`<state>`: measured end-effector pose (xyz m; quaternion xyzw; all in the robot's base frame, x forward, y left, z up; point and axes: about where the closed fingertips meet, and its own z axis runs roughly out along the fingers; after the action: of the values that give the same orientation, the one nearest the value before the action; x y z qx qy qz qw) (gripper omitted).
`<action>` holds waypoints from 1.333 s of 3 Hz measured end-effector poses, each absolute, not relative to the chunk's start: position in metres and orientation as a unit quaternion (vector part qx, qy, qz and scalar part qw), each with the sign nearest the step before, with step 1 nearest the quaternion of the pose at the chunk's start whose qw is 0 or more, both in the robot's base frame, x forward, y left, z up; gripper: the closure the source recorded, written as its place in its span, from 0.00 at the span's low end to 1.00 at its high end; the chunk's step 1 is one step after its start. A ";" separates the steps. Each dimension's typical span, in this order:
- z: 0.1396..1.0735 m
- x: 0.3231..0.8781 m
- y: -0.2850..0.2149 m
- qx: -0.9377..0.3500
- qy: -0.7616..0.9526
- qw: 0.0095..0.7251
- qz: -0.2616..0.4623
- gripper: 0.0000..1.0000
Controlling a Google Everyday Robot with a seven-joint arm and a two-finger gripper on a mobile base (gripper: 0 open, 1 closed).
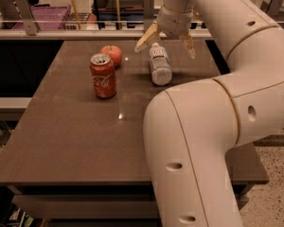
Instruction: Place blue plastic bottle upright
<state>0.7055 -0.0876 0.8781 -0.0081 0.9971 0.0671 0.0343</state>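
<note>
Plainly, the small clear bluish plastic bottle with a white cap lies on its side on the brown tabletop, to the right of the red Coca-Cola can. Its long axis runs nearly front to back, cap at the far end. The cream two-finger gripper hangs over that cap end, right of the can and behind it, spread wide and holding nothing. One finger stands on each side of the bottle, so closing should pinch across its width. A round orange-red fruit sits just behind the can. Whether bottle or can holds liquid, I cannot tell.
</note>
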 end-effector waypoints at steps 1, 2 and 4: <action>0.867 0.707 -0.084 -0.014 0.997 0.023 0.075 0.00; 0.855 0.712 -0.079 -0.025 0.996 0.015 0.079 0.00; 0.844 0.724 -0.072 -0.030 0.995 0.026 0.088 0.18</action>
<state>0.7245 -0.0718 0.8442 -0.0297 0.9954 0.0878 0.0257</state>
